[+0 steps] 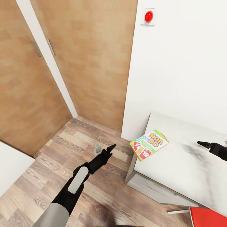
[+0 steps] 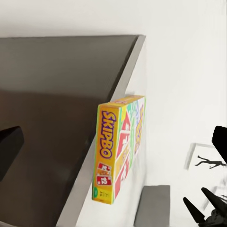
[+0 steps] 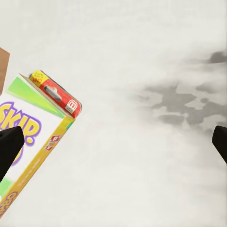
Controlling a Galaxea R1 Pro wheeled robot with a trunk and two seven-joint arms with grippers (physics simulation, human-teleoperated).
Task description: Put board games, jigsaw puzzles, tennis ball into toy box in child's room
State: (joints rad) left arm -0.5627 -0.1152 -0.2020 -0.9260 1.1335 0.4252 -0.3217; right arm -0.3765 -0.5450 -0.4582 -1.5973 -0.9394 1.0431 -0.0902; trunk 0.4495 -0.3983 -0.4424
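The green-yellow-red Skip-Bo board game [image 1: 149, 144] lies flat at the near left edge of the pale mottled table [image 1: 189, 164], with one corner sticking out past the edge. My left gripper [image 1: 107, 150] hangs over the floor just left of the table, pointing at the box, open and empty. In the left wrist view the box [image 2: 116, 151] sits between the spread fingers [image 2: 9, 149], some way ahead. My right gripper [image 1: 204, 145] hovers over the table right of the box, open. Its wrist view shows the box [image 3: 28, 137] beside one finger [image 3: 9, 146].
Light wooden wardrobe doors [image 1: 91, 56] stand behind a strip of wood-plank floor [image 1: 63, 151]. The white wall [image 1: 183, 69] beside the table carries a red button [image 1: 148, 15]. A red object [image 1: 208, 217] lies below the table's near edge.
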